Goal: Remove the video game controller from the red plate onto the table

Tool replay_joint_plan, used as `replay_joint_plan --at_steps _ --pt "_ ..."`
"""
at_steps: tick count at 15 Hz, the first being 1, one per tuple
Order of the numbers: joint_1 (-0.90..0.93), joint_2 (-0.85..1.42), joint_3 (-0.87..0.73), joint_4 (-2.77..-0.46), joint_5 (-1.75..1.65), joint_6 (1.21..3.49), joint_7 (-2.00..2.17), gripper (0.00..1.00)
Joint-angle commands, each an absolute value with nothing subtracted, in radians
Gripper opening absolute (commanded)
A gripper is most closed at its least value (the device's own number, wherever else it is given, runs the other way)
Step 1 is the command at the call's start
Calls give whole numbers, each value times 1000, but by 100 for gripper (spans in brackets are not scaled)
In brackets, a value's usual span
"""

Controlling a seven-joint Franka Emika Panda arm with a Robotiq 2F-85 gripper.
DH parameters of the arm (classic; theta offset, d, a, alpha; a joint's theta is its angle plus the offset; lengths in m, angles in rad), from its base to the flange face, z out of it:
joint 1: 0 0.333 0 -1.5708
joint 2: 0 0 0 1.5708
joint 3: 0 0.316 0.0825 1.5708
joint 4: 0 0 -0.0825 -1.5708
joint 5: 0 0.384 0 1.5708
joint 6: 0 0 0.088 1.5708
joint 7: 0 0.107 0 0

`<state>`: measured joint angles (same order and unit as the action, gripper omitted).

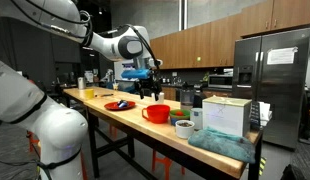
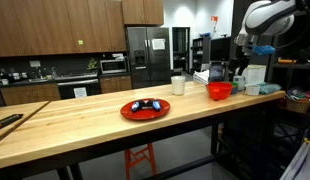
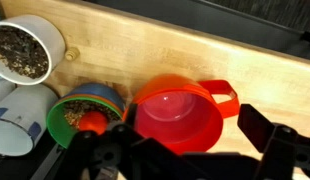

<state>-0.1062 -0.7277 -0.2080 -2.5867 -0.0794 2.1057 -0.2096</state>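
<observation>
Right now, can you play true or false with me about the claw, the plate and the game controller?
1. The video game controller lies on the red plate. True.
2. The claw is holding the controller. False: it is open, holds nothing, and hangs over the red bowl, away from the plate.
3. The red plate sits on the wooden table. True.
4. The red bowl is full of seeds. False: it looks empty; the grainy stuff is in the white cup.
</observation>
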Motion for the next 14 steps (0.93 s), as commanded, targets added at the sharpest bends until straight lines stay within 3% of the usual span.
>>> replay_joint_plan --at_steps 1,3,4,7,14 --pt "-111 -727 -203 -2584 -75 2103 -212 100" --pt "-111 -727 -203 -2584 -75 2103 -212 100" --pt "-96 -724 -211 -2719 -71 2098 -239 100" --pt "-87 -682 -207 -2821 -71 2083 -256 100" --pt "-101 -700 -195 -2760 -71 2083 -232 100"
